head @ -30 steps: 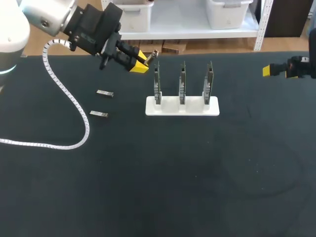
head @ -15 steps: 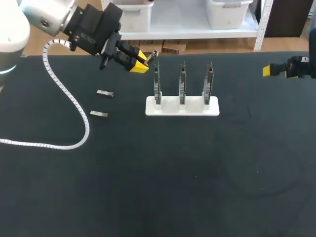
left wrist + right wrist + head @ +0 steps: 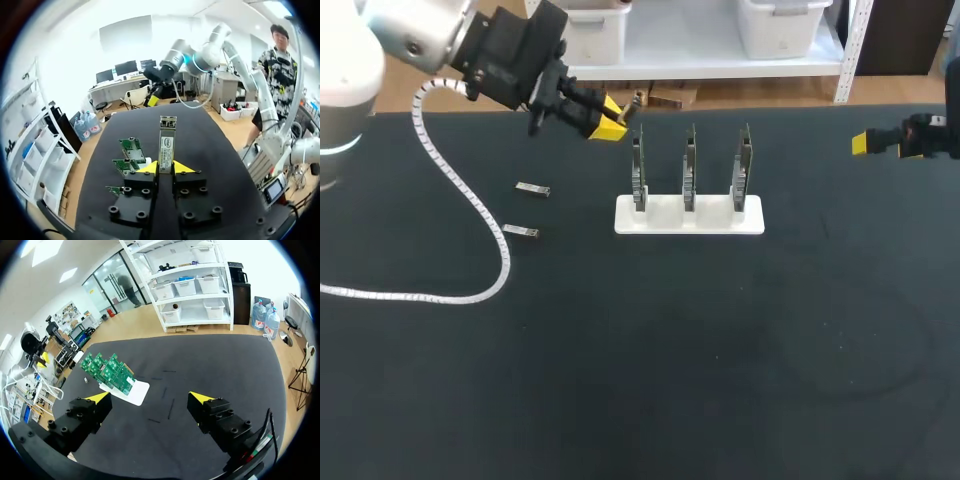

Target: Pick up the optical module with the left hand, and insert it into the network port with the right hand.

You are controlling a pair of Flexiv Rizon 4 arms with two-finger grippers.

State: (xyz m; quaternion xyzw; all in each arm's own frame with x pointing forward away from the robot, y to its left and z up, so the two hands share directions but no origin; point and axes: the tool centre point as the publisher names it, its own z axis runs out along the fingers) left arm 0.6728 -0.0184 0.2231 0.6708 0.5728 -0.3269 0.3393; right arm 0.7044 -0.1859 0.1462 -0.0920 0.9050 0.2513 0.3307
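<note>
My left gripper (image 3: 607, 124) hangs in the air over the table's back left, just left of the rack, and is shut on a silver optical module (image 3: 632, 103). In the left wrist view the module (image 3: 166, 141) stands upright between the yellow tips of that gripper (image 3: 165, 168), its port end pointing away. A white rack (image 3: 690, 216) holds three upright green network boards (image 3: 689, 165); beyond the left fingers the boards (image 3: 131, 150) show again. My right gripper (image 3: 882, 143) waits at the far right edge, open and with nothing in it (image 3: 150, 399), its view looking toward the rack (image 3: 114, 374).
Two spare modules (image 3: 532, 189) (image 3: 520, 231) lie on the black table left of the rack. A white ribbed cable (image 3: 470, 215) loops from my left arm across the table's left side. The table's front half (image 3: 670, 380) is bare.
My left gripper has shifted slightly up and to the right with the module. The right arm has kept still.
</note>
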